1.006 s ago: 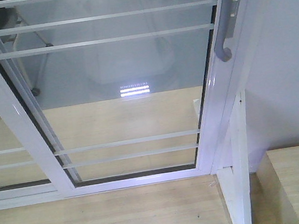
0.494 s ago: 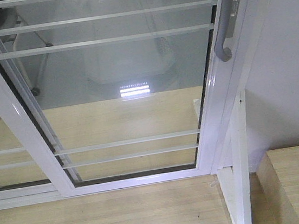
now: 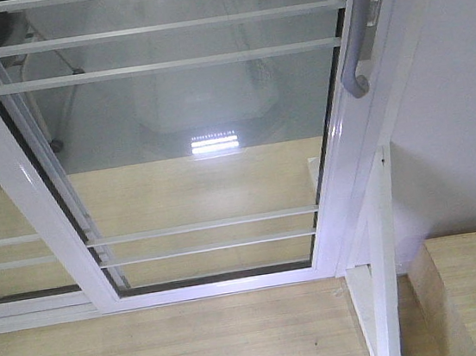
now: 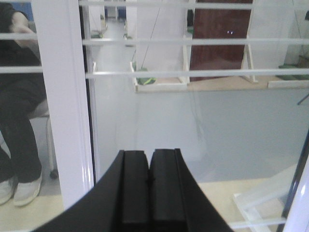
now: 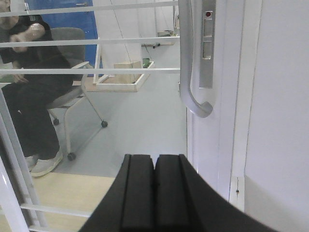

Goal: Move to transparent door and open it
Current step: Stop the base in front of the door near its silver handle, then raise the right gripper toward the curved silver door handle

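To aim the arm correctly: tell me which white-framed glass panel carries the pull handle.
The right-hand white-framed glass panel: a curved grey pull handle runs along its right frame. The left panel shows none.

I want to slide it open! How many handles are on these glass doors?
1. The grey handle is on the door's right edge, near the wall. The left panel shows none, but parts are out of view.

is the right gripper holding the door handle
No, the right gripper sits shut and empty below the handle, apart from it.
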